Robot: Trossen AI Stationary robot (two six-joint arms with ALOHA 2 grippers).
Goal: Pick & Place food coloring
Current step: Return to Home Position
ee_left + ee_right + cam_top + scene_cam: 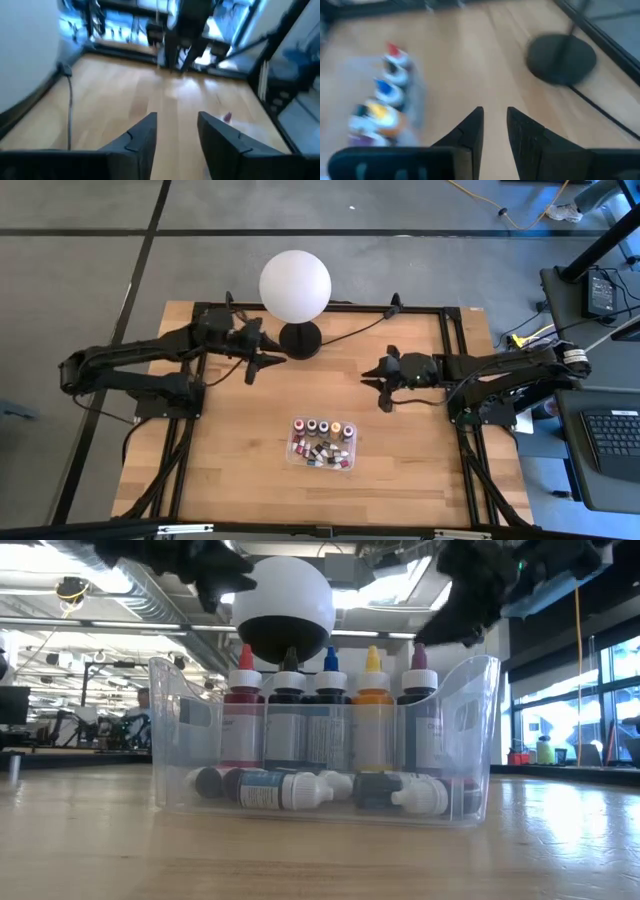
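Note:
The food coloring bottles (322, 442) sit in a clear plastic tray (292, 452) on the near middle of the wooden table. In the low view one row (330, 710) stands upright with red, black, blue, yellow and maroon caps, and several more (300, 790) lie on the tray's floor in front. My left gripper (268, 363) hangs open above the table, beside the lamp's base and to the far left of the tray. My right gripper (378, 383) hangs open with a narrow gap, to the far right of the tray. Nothing is between either pair of fingers (145, 132) (470, 127).
A white globe lamp (295, 285) on a black base (300, 340) stands at the table's far middle, between the two arms, and its cord (365, 323) runs toward the far right. Bare wood lies around the tray, and black frame rails (452, 340) edge the table.

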